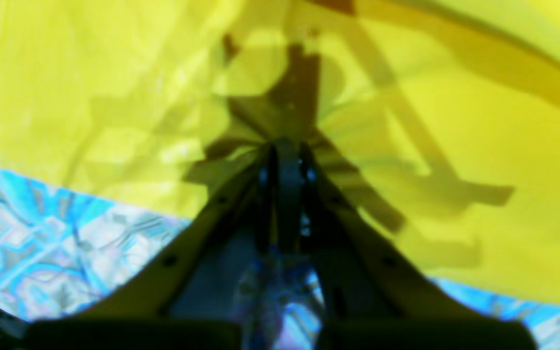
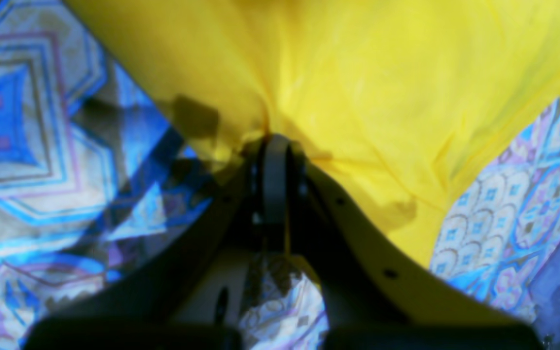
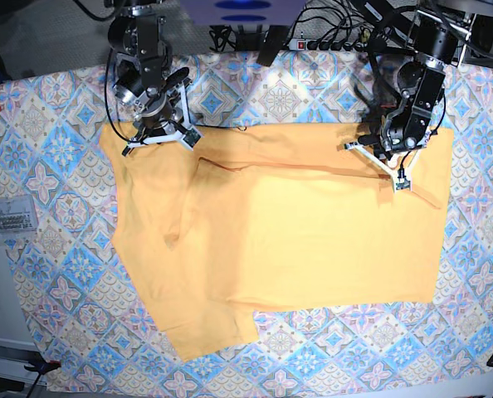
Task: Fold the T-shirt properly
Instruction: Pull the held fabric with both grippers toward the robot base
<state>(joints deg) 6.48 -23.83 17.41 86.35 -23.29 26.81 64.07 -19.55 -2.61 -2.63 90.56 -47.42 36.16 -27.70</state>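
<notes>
Pinching the far edge of the T-shirt (image 3: 313,240) with both arms, you are working on a fold across the patterned tablecloth (image 3: 56,157) on the bench. The left gripper (image 1: 287,148) is closed tight on a bunched tuck of yellow cloth, and the right gripper (image 2: 276,141) is clamped shut on the shirt's edge too. I judge the next move is calling for both arms travelling evenly together. No readable label or writing is showing.
</notes>
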